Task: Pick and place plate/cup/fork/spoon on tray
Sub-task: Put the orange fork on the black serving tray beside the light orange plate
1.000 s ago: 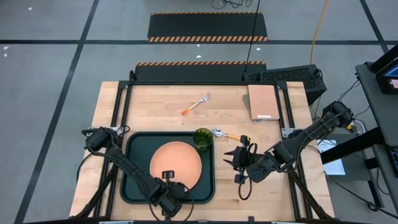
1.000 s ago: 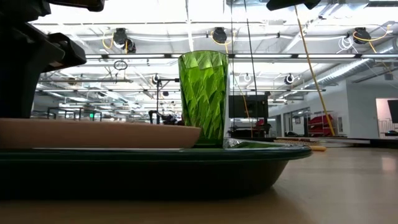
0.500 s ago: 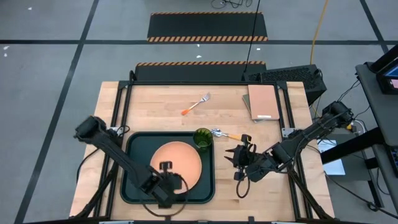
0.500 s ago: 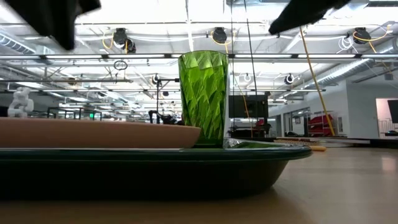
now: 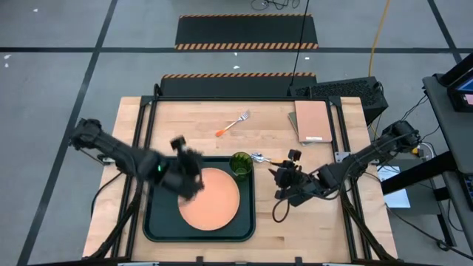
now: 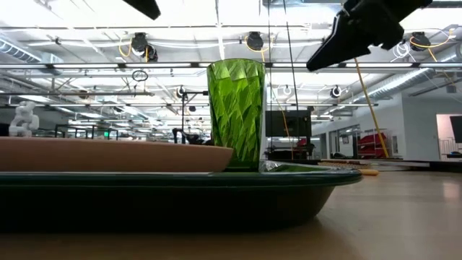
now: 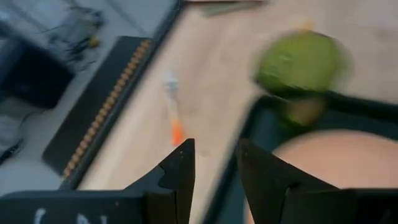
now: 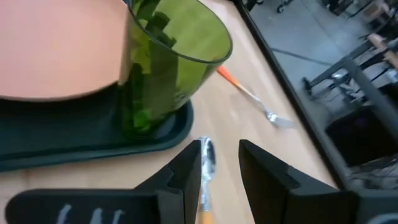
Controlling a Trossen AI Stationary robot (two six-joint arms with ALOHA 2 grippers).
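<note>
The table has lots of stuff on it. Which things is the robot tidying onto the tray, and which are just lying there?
For the job: tray, plate, cup, spoon, fork.

Just lying about: tan pad at the table's far right corner.

A tan notebook-like pad [image 5: 312,120] lies on the wooden table [image 5: 192,122] near its far right corner.

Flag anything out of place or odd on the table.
Nothing spilled or damaged. The fork and spoon lie on the wood off the tray; the plate and upright cup sit on it.
</note>
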